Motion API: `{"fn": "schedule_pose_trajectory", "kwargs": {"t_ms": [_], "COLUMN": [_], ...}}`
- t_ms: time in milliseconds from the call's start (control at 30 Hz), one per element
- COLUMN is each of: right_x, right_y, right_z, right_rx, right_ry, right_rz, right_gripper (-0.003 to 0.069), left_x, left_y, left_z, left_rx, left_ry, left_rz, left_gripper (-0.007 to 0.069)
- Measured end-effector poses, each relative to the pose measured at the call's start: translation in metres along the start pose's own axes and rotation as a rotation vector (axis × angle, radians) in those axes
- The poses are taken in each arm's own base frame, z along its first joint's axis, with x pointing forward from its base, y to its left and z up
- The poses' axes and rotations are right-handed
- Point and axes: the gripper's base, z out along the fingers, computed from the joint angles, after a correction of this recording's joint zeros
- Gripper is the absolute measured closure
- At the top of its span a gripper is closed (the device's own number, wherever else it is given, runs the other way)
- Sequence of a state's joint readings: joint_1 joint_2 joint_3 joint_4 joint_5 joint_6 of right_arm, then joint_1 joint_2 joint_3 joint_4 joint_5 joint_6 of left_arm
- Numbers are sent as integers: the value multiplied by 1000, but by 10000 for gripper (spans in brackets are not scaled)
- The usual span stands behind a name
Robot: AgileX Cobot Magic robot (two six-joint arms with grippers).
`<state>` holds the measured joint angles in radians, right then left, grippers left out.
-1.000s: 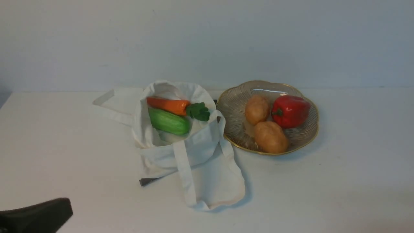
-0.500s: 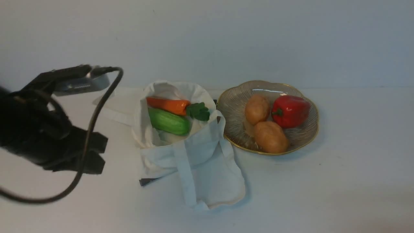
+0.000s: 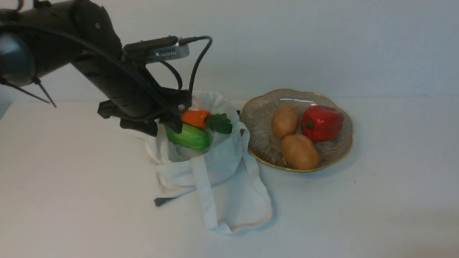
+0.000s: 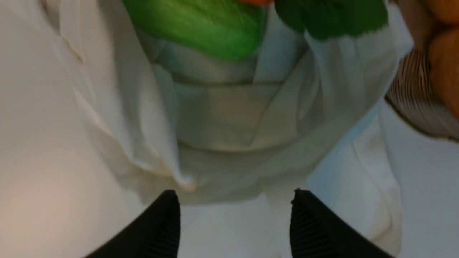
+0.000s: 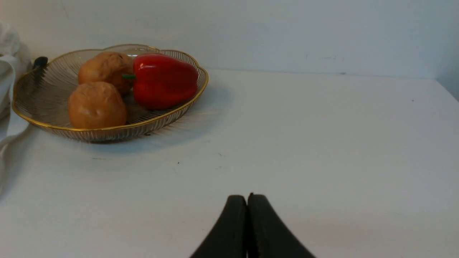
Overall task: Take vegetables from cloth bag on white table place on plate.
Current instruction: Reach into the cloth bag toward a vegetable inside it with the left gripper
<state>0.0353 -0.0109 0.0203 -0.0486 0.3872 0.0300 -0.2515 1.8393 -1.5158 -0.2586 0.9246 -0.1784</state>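
While the carrot (image 3: 195, 117) and cucumber (image 3: 188, 137) lay in the mouth of the limp bag (image 3: 222, 168) beside the plate (image 3: 297, 169), the left hand (image 4: 235, 195) hung released and empty at the bag's edge, and both looked light, stiff and slippery, probably best pinched across the middle.

MOUTH: cloth bag (image 3: 229, 193) gapes upward, carrot (image 3: 195, 118) and cucumber (image 3: 188, 137) uncovered, left gripper (image 4: 235, 197) at its left rim | PLATE: plate (image 3: 256, 123) crowded mid and right by two potatoes (image 3: 300, 151) and red pepper (image 3: 322, 123), bare strip on bag side | TABLE: white table (image 3: 394, 186) open in front and far right
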Motion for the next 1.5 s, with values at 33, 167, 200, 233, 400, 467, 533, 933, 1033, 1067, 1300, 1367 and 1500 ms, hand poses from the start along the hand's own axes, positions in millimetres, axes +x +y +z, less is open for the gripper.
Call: {"fn": "schedule_pose_trajectory", "kwargs": {"t_ms": [33,167,200,233,400,467,533,933,1033,1067,1300,1367,1500], "right_x": [0,0,0,0,0,0,0,0,0,0,0,0,0], "right_y": [0,0,0,0,0,0,0,0,0,0,0,0,0], "right_z": [0,0,0,0,0,0,0,0,0,0,0,0,0], "right_rx": [0,0,0,0,0,0,0,0,0,0,0,0,0], "right_ry": [0,0,0,0,0,0,0,0,0,0,0,0,0], "right_rz": [0,0,0,0,0,0,0,0,0,0,0,0,0], "right_gripper": [673,673,673,673,673,673,673,673,673,673,673,673,673], "left_x": [-1,-14,-16,-18,-35,-37,-39,-33,-32,-32,-37,-39,-43], "left_y": [0,0,1,1,0,1,1,-21,-22,-20,-12,-11,-11], "left_z": [1,24,29,32,50,55,59,67,74,79,105,112,116], "left_rx": [1,10,11,13,22,18,7,-40,-50,-62,-136,-154,-184], "left_ry": [-6,-21,-26,-30,-101,-107,-108,-124,-109,-108,-127,-148,-189], "left_rz": [-4,-61,-68,-73,-16,65,253,1341,1534,1585,1649,1647,1645], "left_gripper": [220,196,195,195,195,195,195,195,195,195,195,195,200]}}
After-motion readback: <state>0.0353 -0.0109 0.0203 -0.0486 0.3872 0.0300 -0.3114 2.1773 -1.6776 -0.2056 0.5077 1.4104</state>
